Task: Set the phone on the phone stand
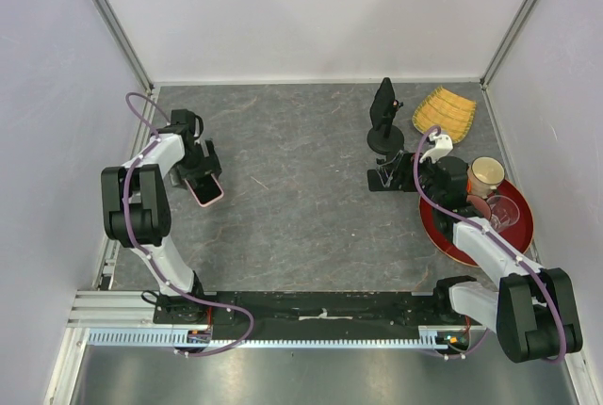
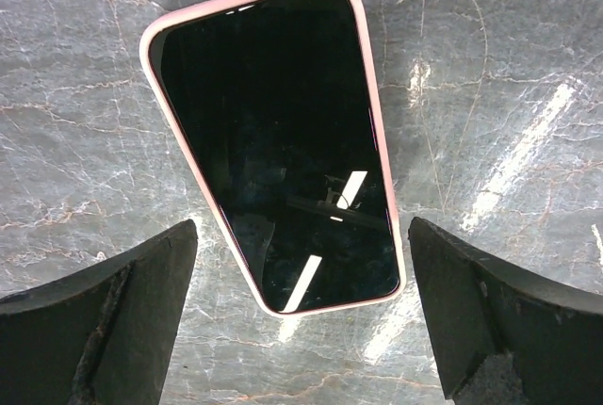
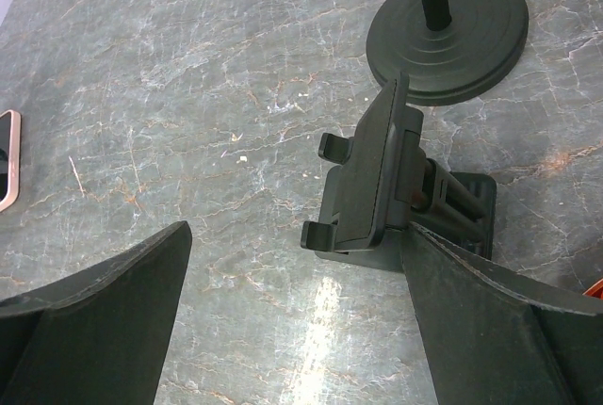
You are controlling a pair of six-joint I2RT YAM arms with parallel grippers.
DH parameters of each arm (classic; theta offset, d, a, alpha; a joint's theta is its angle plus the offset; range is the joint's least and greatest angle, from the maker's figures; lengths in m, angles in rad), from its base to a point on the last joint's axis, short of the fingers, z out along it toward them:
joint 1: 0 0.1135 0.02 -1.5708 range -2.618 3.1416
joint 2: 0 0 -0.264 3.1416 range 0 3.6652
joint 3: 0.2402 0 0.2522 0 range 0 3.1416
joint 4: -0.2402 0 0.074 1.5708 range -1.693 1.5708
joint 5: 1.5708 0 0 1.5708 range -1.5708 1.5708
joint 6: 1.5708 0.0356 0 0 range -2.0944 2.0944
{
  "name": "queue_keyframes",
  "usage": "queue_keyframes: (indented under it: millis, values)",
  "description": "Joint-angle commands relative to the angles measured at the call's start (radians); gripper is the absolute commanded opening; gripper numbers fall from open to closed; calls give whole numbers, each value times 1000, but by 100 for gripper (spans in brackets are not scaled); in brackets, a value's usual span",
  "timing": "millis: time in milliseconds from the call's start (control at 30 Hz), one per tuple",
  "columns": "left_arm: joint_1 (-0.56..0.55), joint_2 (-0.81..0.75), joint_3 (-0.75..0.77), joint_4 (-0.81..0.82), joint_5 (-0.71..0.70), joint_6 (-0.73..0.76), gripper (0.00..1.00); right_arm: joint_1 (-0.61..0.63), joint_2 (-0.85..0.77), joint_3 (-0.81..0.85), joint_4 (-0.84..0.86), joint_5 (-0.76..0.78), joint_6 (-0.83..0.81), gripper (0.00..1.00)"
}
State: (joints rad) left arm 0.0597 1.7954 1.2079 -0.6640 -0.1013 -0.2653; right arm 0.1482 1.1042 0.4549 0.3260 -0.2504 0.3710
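Near the left edge of the worktop (image 1: 283,141), the phone (image 2: 283,141) lies flat and screen up in a pink case. The left fingers (image 2: 113,315) hang spread wide over it, one on each side of its near end, and neither touches it. Its long axis runs away from the wrist, slightly slanted, so these fingers would close across its narrow width. They are far nearer to it than the right fingers (image 3: 104,320), which are also spread open and hold nothing. Just ahead of those, right of the middle, the black phone stand (image 3: 367,179) sits with its cradle empty. A round-based black post (image 3: 448,33) stands just beyond.
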Motion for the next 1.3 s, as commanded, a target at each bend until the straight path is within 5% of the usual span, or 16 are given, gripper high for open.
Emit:
queue_keyframes:
  millis: [0, 533, 767, 867, 967, 1000, 1067, 1267]
  values:
    - [3, 21, 12, 17, -29, -47, 100, -1, -17, 28, 38, -20, 5, 98]
    - [2, 68, -13, 26, -51, -190, 100, -2, -20, 30, 31, -15, 5, 98]
    - [0, 107, -44, 23, -81, -256, 94, 1, -24, 103, -140, 206, 65, 98]
    - [0, 119, -51, 26, -83, -262, 76, 4, -56, 162, -280, 275, 86, 98]
    - [0, 107, -57, 32, -74, -259, 43, 5, -111, 185, -395, 316, 89, 98]
    - [0, 102, -60, 33, -69, -258, 25, 5, -128, 185, -433, 316, 85, 98]
    - [0, 73, -74, 47, -39, -259, 8, 8, -174, 192, -472, 321, 74, 98]
    - [0, -20, -120, 92, 84, -272, 2, 53, -337, 277, -611, 393, 36, 98]
